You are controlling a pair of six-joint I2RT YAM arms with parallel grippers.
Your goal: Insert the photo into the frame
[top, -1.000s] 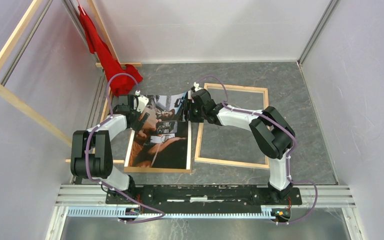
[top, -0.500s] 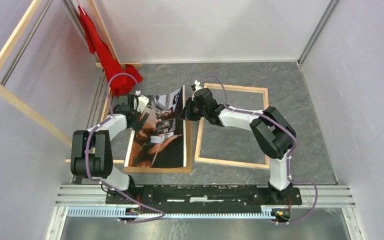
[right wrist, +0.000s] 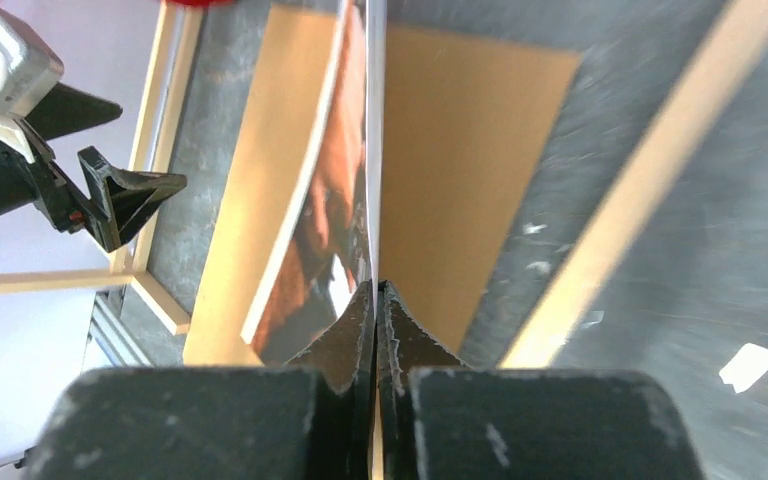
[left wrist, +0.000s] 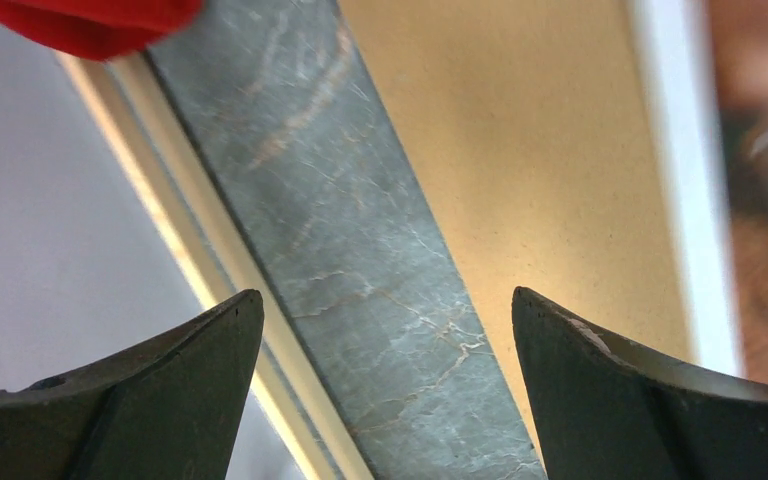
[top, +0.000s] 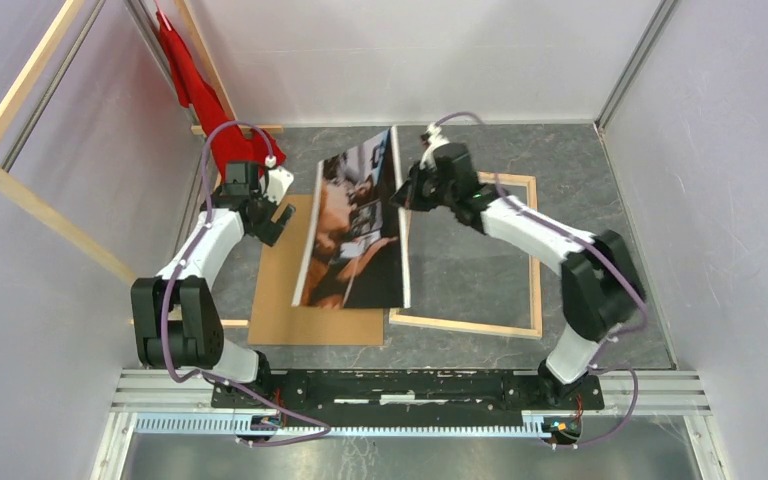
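– Above the grey marbled worktop (top: 560, 150), what had changed within that last second?

– The large thin-railed rectangular frame (top: 465, 325) had not moved. It lay flat on the right, pale wood face up. The large rectangular paper photo (top: 355, 235), dark with brown and teal figures, had. A second earlier it rested on the plain brown backing board (top: 280, 300). Now it hung steeply tilted, its low edge over that board. Whether it touched the board I could not tell.

– And for the task?

– I judged the lift done and the carry across begun. The photo was not yet inside the frame and needed swinging right and laying flat between the rails.

– Anything in the way?

– The bared board sat just beside the frame, so the sheet's trailing edge might have snagged on that left rail. The long pale wooden beams (top: 20, 190) and the red cloth (top: 210, 110) stood well apart, at the left wall.

– The pincers?

– The right pincer (right wrist: 375, 300) was pressed together on the photo's upper edge, the sheet running between its fingers. The left pincer (left wrist: 385, 340) had let go. It was spread, holding nothing, above the worktop strip by the board's left edge.
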